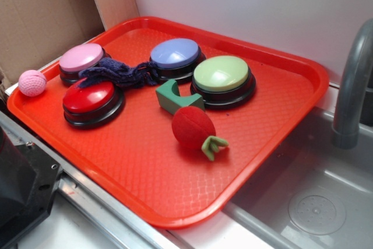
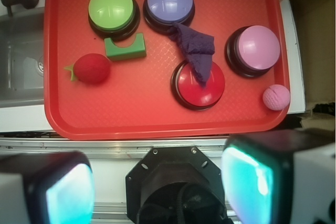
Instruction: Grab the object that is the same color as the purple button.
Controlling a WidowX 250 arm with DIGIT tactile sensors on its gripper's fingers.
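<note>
The dark purple knitted object (image 1: 119, 74) (image 2: 197, 50) lies limp on the red tray (image 1: 145, 173) (image 2: 136, 114), draped between the purple button (image 1: 175, 53) (image 2: 169, 1), the red button (image 1: 90, 98) (image 2: 199, 85) and the pink button (image 1: 81, 58) (image 2: 257, 48). In the wrist view my gripper (image 2: 160, 187) stands open high above the tray's near edge, its fingers (image 2: 68, 192) wide apart with nothing between them. Only a bit of the gripper shows in the exterior view.
A green button (image 1: 221, 74) (image 2: 111, 6), a green block (image 1: 175, 98) (image 2: 125, 48) and a red plush strawberry (image 1: 193, 127) (image 2: 92, 68) sit on the tray. A pink crocheted ball (image 1: 32, 83) (image 2: 276, 97) rests at its corner. A sink (image 1: 315, 202) with a faucet (image 1: 352, 86) adjoins.
</note>
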